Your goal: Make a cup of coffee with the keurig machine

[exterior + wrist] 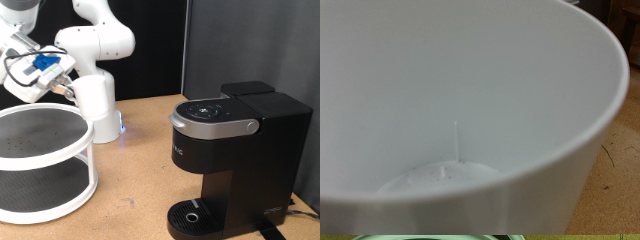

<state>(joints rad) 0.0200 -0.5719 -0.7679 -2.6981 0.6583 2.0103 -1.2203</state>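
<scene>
The white cup (470, 100) fills the wrist view; I look straight into its bare white inside and see its rim close to the camera. In the exterior view my gripper (40, 82) hangs at the top left, above the white round shelf, and it is shut on the cup (24, 80), which is held in the air and is hard to tell apart from the white hand. The black keurig machine (235, 140) stands at the exterior view's right, lid closed, with its round drip base (190, 215) bare. My fingers do not show in the wrist view.
A white two-tier round shelf (45, 195) with dark mesh floors stands at the exterior view's left, under the gripper. The arm's white base (98, 105) is behind it. Brown tabletop (135, 170) lies between the shelf and the machine. A black curtain is at the back.
</scene>
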